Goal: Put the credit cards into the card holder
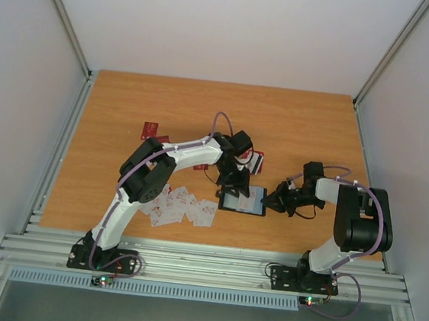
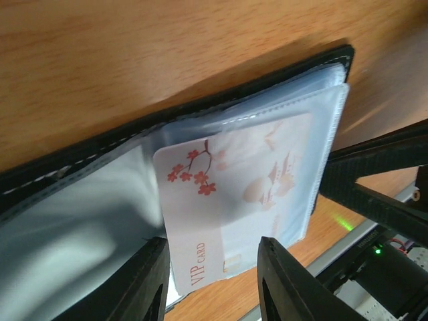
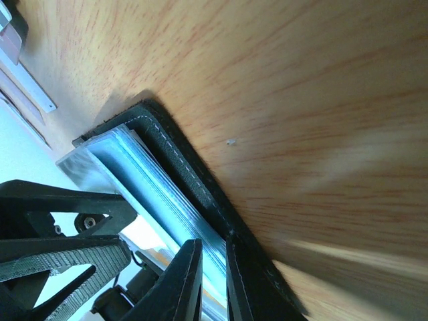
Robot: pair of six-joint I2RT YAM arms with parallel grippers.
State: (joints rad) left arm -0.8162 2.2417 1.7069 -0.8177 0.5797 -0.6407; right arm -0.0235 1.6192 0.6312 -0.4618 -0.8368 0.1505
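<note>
The black card holder [image 1: 242,202] lies open on the wooden table, its pale bluish sleeves up. In the left wrist view a white VIP card with red blossoms [image 2: 221,200] sits partly inside a clear sleeve of the holder [image 2: 80,167], its near end sticking out. My left gripper [image 2: 212,247] is open right above it, a finger on each side of the card's near end. My right gripper [image 3: 212,242] is shut on the holder's right edge [image 3: 167,160]. Loose white-and-red cards [image 1: 183,207] lie left of the holder, red cards [image 1: 150,131] farther back, a few more [image 1: 254,162] behind the left gripper [image 1: 236,184].
The right gripper [image 1: 272,200] and its arm lie low on the table just right of the holder; its black fingers [image 2: 374,180] show in the left wrist view. An aluminium rail [image 1: 203,267] runs along the near edge. White walls enclose the left, right and back.
</note>
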